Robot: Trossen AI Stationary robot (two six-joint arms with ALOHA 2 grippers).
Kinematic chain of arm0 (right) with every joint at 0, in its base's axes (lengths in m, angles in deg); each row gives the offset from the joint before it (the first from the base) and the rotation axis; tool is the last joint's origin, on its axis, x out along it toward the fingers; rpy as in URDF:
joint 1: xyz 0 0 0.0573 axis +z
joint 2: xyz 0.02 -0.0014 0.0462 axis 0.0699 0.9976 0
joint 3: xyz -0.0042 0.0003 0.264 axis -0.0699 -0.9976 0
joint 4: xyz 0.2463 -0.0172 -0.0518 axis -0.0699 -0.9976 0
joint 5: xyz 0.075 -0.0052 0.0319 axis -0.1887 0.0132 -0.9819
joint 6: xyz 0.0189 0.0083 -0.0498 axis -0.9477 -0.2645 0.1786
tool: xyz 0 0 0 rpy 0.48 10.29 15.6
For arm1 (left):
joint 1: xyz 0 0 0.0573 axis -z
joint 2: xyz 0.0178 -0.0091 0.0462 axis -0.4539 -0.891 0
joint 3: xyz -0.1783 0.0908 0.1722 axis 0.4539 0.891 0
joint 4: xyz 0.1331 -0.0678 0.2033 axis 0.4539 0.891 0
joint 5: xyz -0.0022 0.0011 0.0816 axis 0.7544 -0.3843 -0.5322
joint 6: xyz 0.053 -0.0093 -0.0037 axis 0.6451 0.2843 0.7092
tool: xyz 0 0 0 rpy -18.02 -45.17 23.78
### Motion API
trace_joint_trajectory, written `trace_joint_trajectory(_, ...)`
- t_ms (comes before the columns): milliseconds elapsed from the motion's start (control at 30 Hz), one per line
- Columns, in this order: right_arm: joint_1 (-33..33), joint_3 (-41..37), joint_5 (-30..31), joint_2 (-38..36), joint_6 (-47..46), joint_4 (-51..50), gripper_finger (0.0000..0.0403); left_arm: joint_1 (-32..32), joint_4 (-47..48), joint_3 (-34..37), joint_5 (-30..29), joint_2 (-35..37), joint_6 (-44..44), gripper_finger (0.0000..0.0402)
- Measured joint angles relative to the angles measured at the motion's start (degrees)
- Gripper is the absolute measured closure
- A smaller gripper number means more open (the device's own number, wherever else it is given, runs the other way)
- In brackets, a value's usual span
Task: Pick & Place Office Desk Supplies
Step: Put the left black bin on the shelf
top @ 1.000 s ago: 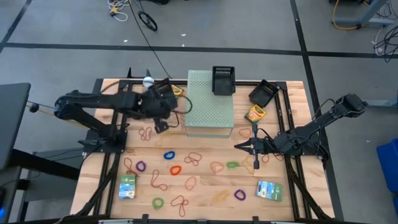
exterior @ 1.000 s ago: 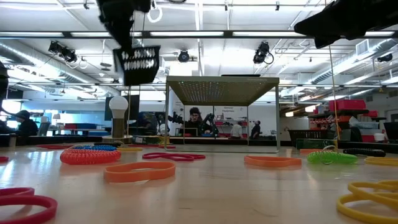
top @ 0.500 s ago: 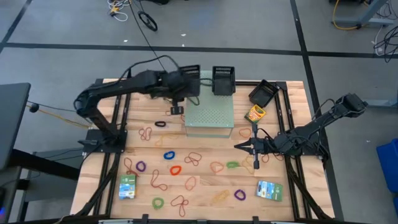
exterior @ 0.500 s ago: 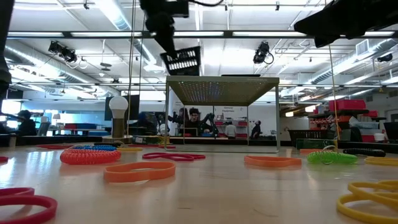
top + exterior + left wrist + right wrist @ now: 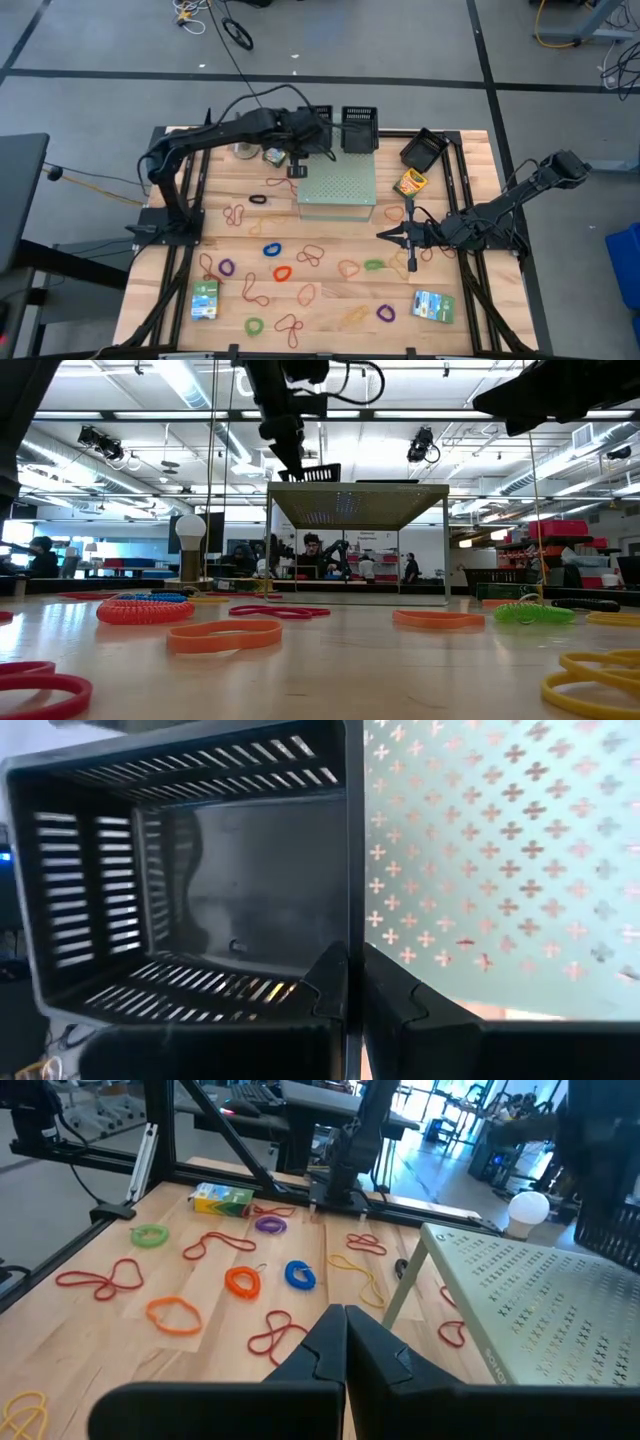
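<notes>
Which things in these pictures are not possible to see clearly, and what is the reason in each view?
- High view: the rim of the black basket where the left tool holds it is covered by the arm.
- Left wrist view: the basket's outside is cut off by the picture's edges.
- High view: print on the crayon box and packets is too small.
- Low view: the right arm is cut off at the top; its tool is only partly in frame.

wooden table and what lies on it

the wooden table (image 5: 330, 300) carries many scattered rubber bands (image 5: 277, 272), a perforated stand (image 5: 338, 178) at the back middle, a crayon box beside the stand (image 5: 410, 183), and packets at front left and front right.
</notes>
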Motion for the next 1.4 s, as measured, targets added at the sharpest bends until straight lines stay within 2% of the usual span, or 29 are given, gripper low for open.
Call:
trace_joint_trajectory(567,0.00,0.00,0.00,0.00,0.20,0.17,0.0400,-0.72,-3.78,0.02,1.51,-0.91,-2.55,0.0380)
trace_joint_trajectory(1033,0.00,0.02,0.00,0.00,0.20,0.17,0.0400,-0.62,-4.35,0.04,1.45,-1.21,-2.61,0.0342)
trace_joint_trajectory(1400,0.00,0.02,0.00,0.00,0.42,0.15,0.0400,-0.59,-5.47,0.07,0.11,-0.86,-2.40,0.0289)
